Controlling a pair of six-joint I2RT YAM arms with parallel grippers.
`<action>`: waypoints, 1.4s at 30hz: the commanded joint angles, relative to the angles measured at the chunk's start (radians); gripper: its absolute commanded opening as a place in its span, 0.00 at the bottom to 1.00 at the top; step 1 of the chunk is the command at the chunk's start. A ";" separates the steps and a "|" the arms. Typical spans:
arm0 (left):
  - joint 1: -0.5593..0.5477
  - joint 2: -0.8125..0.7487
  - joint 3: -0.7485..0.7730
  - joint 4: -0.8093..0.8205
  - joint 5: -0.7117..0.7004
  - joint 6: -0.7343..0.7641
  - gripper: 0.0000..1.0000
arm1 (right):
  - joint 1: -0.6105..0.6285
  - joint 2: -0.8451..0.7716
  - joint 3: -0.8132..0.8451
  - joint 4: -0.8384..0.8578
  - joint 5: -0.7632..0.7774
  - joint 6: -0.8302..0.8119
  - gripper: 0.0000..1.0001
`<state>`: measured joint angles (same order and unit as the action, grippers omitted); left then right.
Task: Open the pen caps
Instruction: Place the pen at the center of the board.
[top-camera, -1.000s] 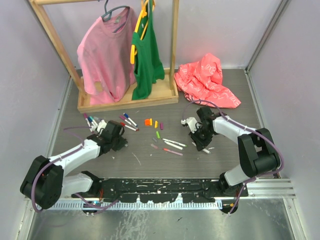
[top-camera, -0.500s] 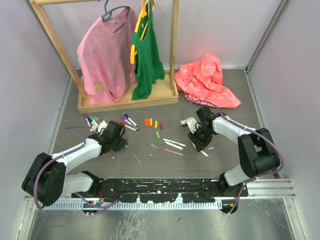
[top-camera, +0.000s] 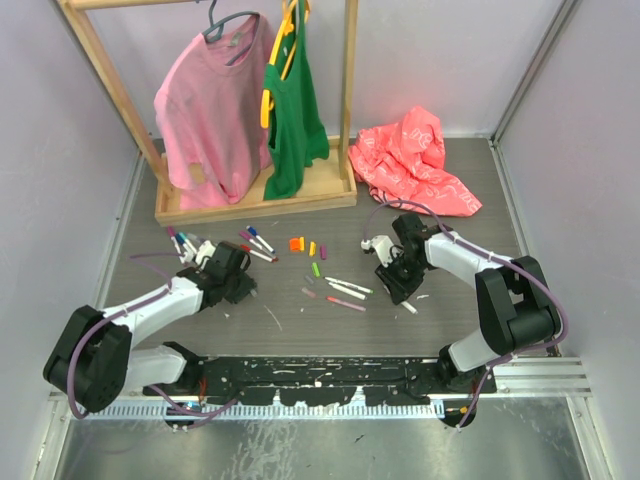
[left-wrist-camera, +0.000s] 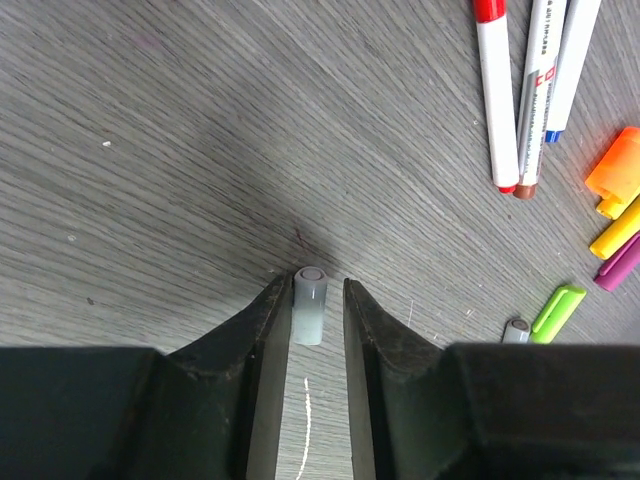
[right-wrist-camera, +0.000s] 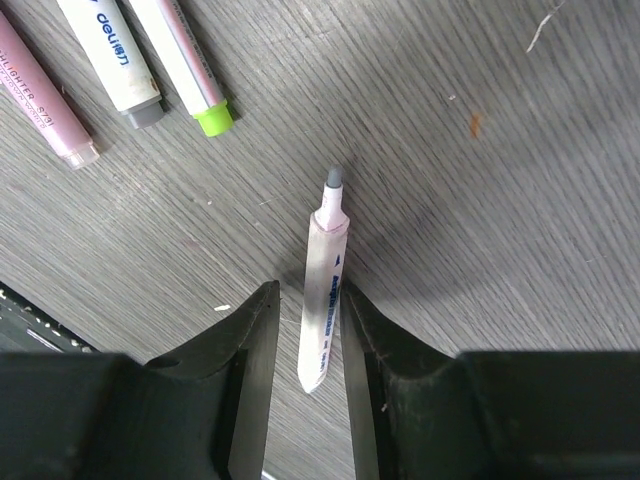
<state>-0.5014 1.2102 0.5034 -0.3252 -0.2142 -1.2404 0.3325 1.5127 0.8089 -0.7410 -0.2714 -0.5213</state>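
In the left wrist view my left gripper (left-wrist-camera: 313, 285) is narrowly open around a small translucent white cap (left-wrist-camera: 309, 310) lying on the table; the cap touches the left finger, with a gap on the right. Red, brown and blue-ended pens (left-wrist-camera: 496, 100) lie ahead to the right. Orange (left-wrist-camera: 617, 172), yellow, purple and green caps (left-wrist-camera: 558, 310) lie further right. My right gripper (right-wrist-camera: 306, 292) is narrowly open around an uncapped white pen (right-wrist-camera: 324, 290) lying on the table, grey tip forward. From above, the left gripper (top-camera: 232, 272) and right gripper (top-camera: 405, 300) are low over the table.
Three pens (right-wrist-camera: 112, 55) lie ahead-left of my right gripper, seen from above mid-table (top-camera: 345, 290). More pens (top-camera: 180, 240) lie far left. A wooden clothes rack (top-camera: 255, 200) with pink and green tops stands behind. A red cloth (top-camera: 415, 160) lies back right.
The white pen by my right gripper has shifted slightly toward the near edge. My left gripper has opened a little.
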 joint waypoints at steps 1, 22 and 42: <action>0.006 -0.014 0.004 -0.041 -0.026 0.020 0.30 | 0.005 0.017 -0.003 0.019 0.010 -0.010 0.37; 0.006 -0.437 -0.090 0.257 0.086 0.448 0.80 | 0.004 -0.203 0.104 0.043 0.079 0.009 0.55; 0.024 -0.083 0.103 0.141 -0.125 0.182 0.68 | -0.068 -0.335 0.222 0.240 -0.294 0.149 0.92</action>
<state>-0.4831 1.0203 0.4774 -0.0628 -0.2253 -0.9398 0.2836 1.2160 1.0954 -0.5625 -0.4397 -0.3832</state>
